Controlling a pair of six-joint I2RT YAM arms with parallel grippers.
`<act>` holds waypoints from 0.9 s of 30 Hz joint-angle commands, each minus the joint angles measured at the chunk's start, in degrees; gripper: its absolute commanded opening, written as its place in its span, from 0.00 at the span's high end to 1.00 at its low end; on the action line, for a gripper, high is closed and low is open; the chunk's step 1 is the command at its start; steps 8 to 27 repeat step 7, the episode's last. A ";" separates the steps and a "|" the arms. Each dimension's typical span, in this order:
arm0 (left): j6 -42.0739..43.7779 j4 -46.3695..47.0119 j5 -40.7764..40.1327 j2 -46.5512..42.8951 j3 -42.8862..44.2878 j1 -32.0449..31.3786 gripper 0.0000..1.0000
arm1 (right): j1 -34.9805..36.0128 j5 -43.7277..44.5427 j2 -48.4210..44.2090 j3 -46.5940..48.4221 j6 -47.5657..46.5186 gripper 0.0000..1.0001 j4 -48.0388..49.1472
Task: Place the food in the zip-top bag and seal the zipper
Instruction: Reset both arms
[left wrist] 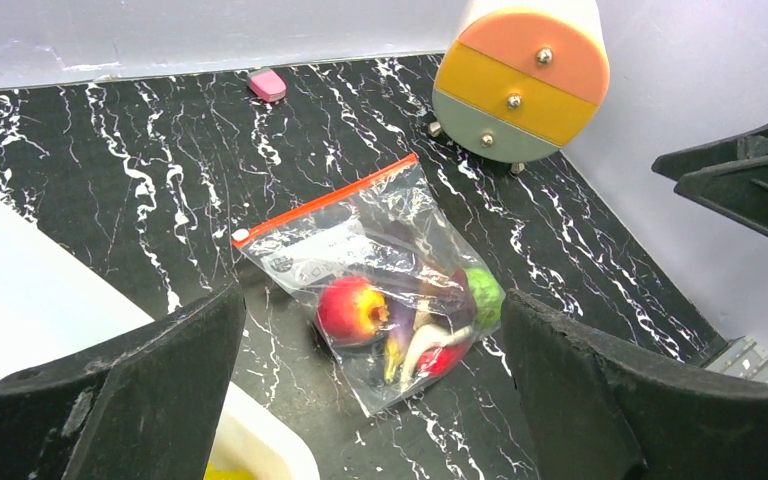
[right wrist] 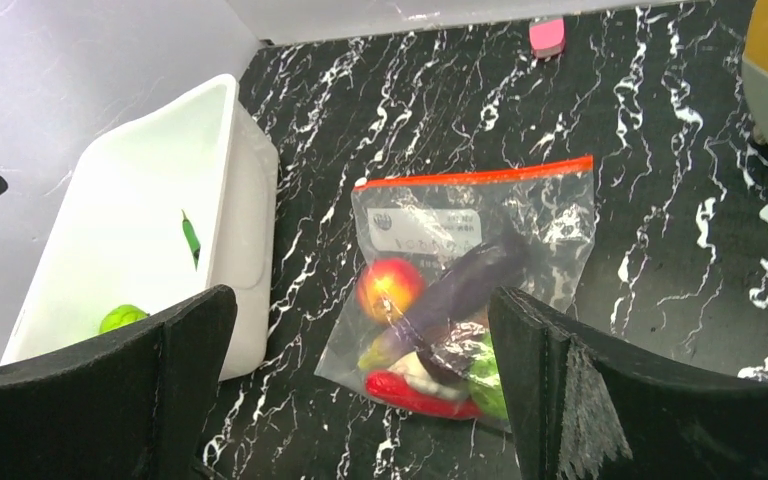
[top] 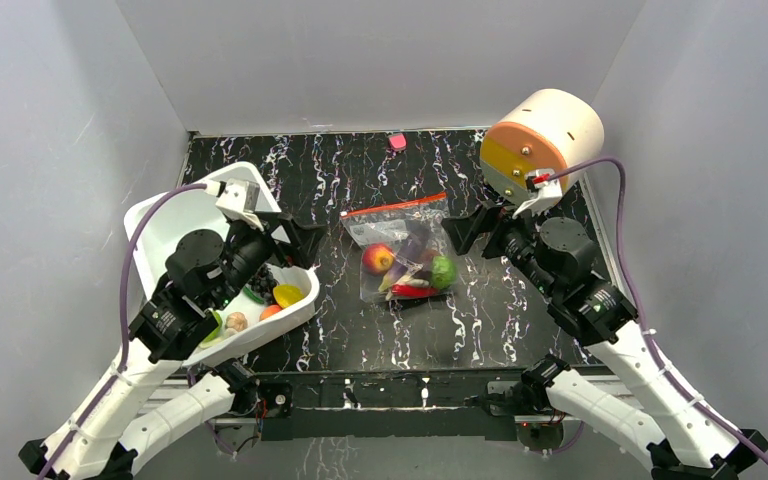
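Clearly, the zip-top bag (top: 384, 230) lies flat in the middle of the black surface, and the zipper (top: 395, 206) runs along its 12 o'clock edge. The red apple (top: 378, 259), the purple eggplant (right wrist: 460, 290), the green round fruit (top: 443, 271) and the red chili (top: 412, 291) are inside it, heaped toward the 6 o'clock end. The left claw (left wrist: 372, 300) is spread wide and holds nothing. It hangs at 9 o'clock from the bag, over the white tub (top: 160, 215). The right claw (right wrist: 362, 296) is also wide and empty, at 3 o'clock from the bag.

I cannot tell from these views if the zipper is pressed shut along its whole length.

I see three risks. First, a dark cluster (top: 260, 291) in the tub, half hidden under the left arm, may be the black grapes. If the bag is sealed now, they would be left out. Second, the bag is floppy and nothing holds it down. A claw that pushes along the strip may only drag the whole bag over the surface, or crease the strip so that it closes in part only. Third, if the mouth is open and one corner is lifted, the round fruits could roll toward 12 o'clock and fall out. The left arm could also knock the tub when it moves away.
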 commanded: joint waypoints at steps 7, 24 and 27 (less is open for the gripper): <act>-0.08 -1.17 -3.64 1.18 1.90 0.27 0.02 | -0.23 -0.29 0.50 0.16 3.62 0.02 -0.09; -0.08 -1.17 -3.64 1.18 1.90 0.27 0.02 | -0.23 -0.29 0.50 0.16 3.62 0.02 -0.09; -0.08 -1.17 -3.64 1.18 1.90 0.27 0.02 | -0.23 -0.29 0.50 0.16 3.62 0.02 -0.09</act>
